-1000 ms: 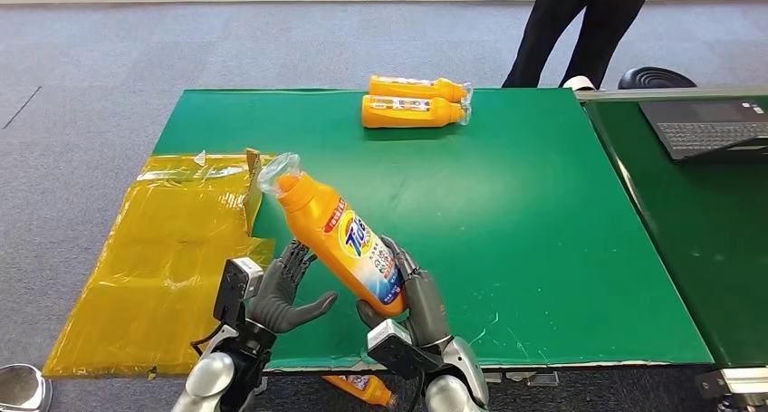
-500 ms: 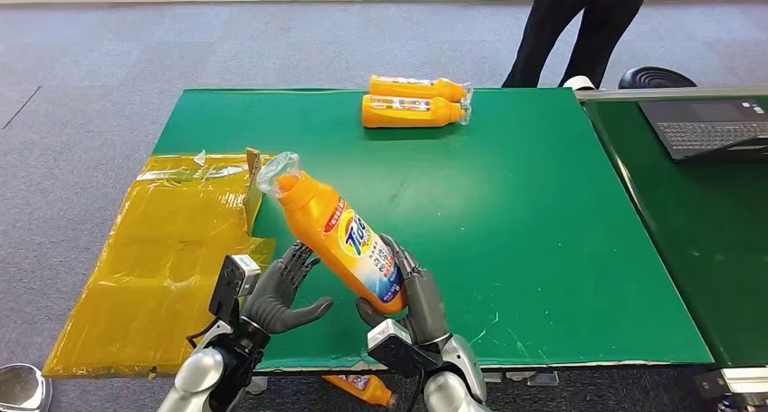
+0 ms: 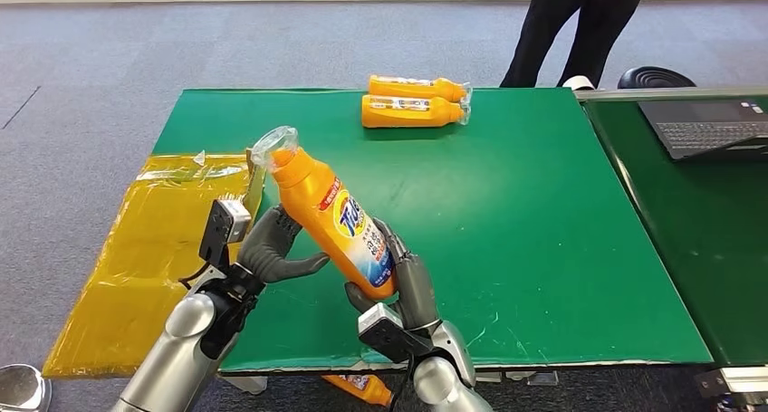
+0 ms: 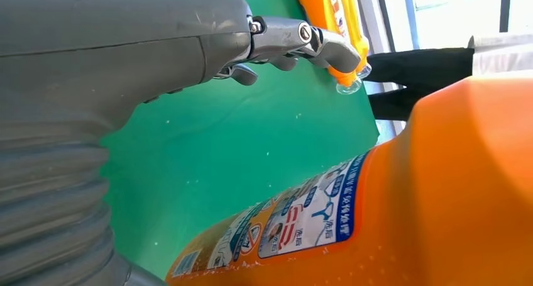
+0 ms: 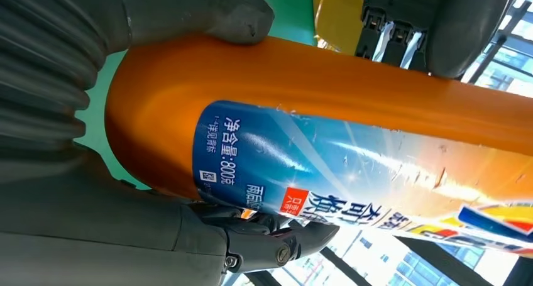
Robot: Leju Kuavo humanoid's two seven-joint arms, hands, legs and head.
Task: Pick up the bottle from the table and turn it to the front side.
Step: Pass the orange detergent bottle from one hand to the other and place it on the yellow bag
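The orange detergent bottle [image 3: 332, 222] is held tilted above the near left of the green table [image 3: 543, 231], grasped low by the right hand [image 3: 398, 281], while the left hand [image 3: 267, 249], fingers spread, seemingly touches its side.

Three orange bottles are above the green surface [image 3: 507, 213]: one held bottle [image 3: 333, 222] tilted at the near edge and two lying bottles [image 3: 414, 100] side by side at the far edge. One fourth bottle [image 3: 362, 389] shows below the near edge. One yellow sheet [image 3: 158, 249] lies left, one laptop [image 3: 706, 127] right. Two robot hands, left robot hand [image 3: 272, 253] and right robot hand [image 3: 403, 290]. One person [image 3: 580, 27] stands far.
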